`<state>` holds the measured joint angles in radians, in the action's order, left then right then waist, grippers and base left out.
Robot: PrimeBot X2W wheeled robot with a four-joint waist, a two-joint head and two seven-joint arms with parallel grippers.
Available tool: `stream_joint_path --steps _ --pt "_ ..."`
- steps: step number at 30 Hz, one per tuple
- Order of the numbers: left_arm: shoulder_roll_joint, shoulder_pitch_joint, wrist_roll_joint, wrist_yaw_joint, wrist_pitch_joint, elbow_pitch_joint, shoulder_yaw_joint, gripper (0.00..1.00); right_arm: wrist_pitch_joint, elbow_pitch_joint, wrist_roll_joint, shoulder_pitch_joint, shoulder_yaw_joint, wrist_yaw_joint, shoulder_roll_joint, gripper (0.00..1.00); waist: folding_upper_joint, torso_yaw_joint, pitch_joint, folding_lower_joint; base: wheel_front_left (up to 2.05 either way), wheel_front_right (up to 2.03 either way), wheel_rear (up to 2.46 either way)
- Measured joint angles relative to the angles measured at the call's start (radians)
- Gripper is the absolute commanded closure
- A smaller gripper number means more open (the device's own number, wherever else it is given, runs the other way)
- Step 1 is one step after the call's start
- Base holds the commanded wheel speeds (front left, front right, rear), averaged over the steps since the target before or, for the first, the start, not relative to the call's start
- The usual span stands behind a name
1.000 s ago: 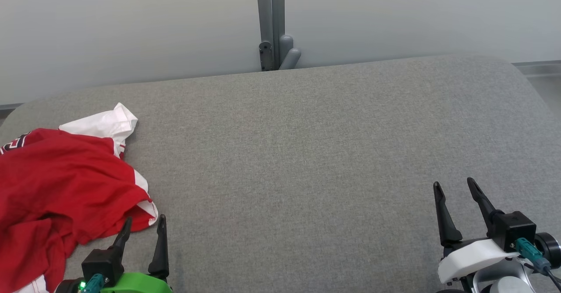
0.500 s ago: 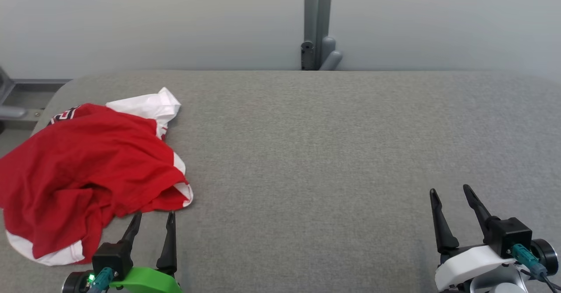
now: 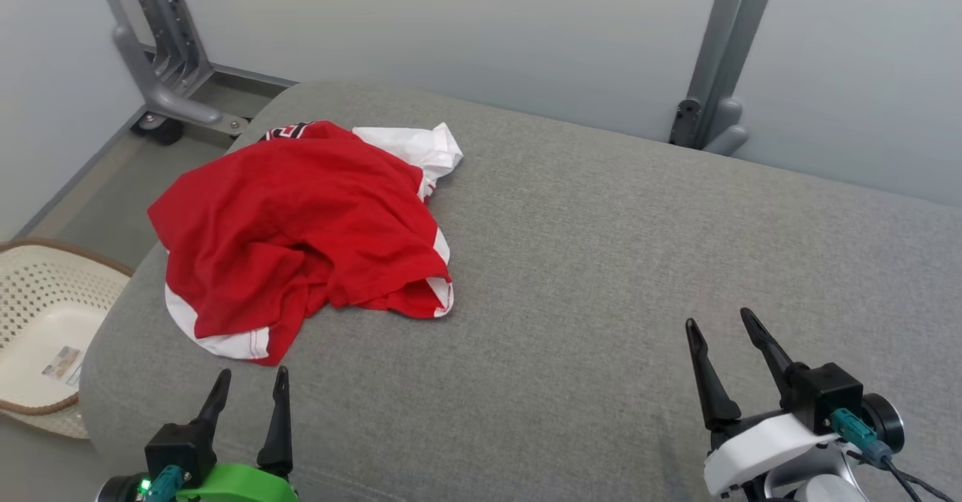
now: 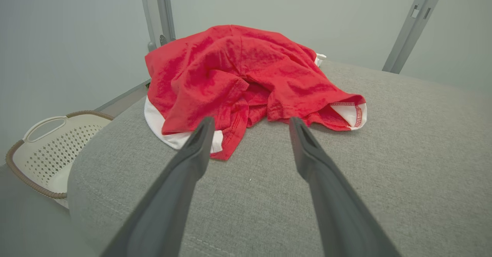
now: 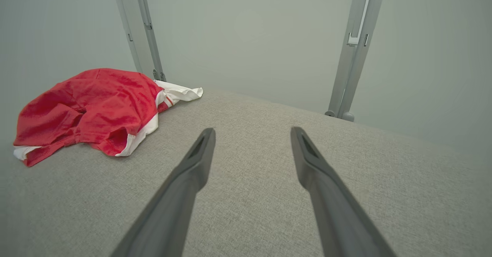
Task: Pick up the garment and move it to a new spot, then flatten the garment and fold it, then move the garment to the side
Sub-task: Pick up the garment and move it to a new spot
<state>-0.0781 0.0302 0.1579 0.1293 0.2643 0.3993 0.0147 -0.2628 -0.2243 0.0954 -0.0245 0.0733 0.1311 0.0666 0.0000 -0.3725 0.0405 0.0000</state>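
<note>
A crumpled red-and-white garment (image 3: 301,224) lies bunched at the left end of the grey padded table (image 3: 639,261), near the edge above a basket (image 3: 45,291). The left gripper (image 3: 252,372) sits just short of it and the right gripper (image 3: 718,318) well apart, both spread and empty. Pinching one loose layer could drag the heap overboard.

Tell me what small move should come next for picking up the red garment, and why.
Probably ease the left gripper forward and down onto the near edge of the red garment. Its jaws stand open and empty, pointing at the crumpled heap with a strip of bare grey cushion between; the right gripper, also open, sits much farther from it.
</note>
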Motion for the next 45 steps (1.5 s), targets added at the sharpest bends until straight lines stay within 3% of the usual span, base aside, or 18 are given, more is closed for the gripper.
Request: stream_joint_path --steps 4,8,17,24,30,31,32,37,45 --pt "-0.002 0.000 0.000 0.000 0.000 0.002 -0.013 0.00 0.000 -0.004 0.003 0.005 0.003 0.000 0.000 0.00 0.0000 -0.035 0.001 0.0000 0.00 0.00 0.00" --pt "0.002 0.031 0.016 0.000 0.000 0.042 -0.010 0.00 0.000 0.002 0.004 0.001 0.001 0.000 0.012 0.00 0.0000 -0.022 -0.010 0.0000 0.00 0.00 0.00" --pt "0.021 0.365 0.074 -0.023 -0.091 0.245 0.027 0.00 0.000 0.042 0.001 -0.078 0.004 0.000 0.085 0.00 0.0000 0.017 -0.125 0.0000 0.00 0.00 0.00" --pt "0.018 0.545 0.116 -0.077 -0.127 0.462 -0.002 0.00 0.000 0.063 0.004 -0.125 0.004 0.000 0.103 0.00 0.0000 0.092 -0.253 0.0002 0.00 0.00 0.00" --pt "-0.037 0.577 0.149 -0.111 -0.121 0.623 -0.047 0.00 0.000 0.074 0.010 -0.128 -0.007 0.000 0.092 0.00 0.0000 0.188 -0.305 0.0001 0.00 0.00 0.00" --pt "-0.041 0.579 0.151 -0.110 -0.121 0.642 -0.049 0.29 0.000 0.073 0.011 -0.127 -0.008 0.000 0.089 0.00 0.0000 0.203 -0.308 0.0002 0.00 0.00 0.00" --pt "-0.043 0.580 0.154 -0.106 -0.117 0.655 -0.049 1.00 0.000 0.072 0.012 -0.125 -0.011 0.000 0.085 0.00 0.0000 0.218 -0.311 0.0001 0.00 0.00 0.00" --pt "-0.052 0.591 0.172 -0.075 -0.069 0.686 -0.053 1.00 0.000 0.057 0.017 -0.088 -0.018 0.000 0.060 0.00 0.0000 0.269 -0.290 0.0000 0.00 0.00 0.00" --pt "-0.018 0.590 0.158 -0.035 -0.042 0.583 0.012 1.00 0.000 0.040 0.026 -0.036 -0.025 0.000 0.027 0.00 0.0000 0.270 -0.220 0.0000 0.00 0.00 0.00"
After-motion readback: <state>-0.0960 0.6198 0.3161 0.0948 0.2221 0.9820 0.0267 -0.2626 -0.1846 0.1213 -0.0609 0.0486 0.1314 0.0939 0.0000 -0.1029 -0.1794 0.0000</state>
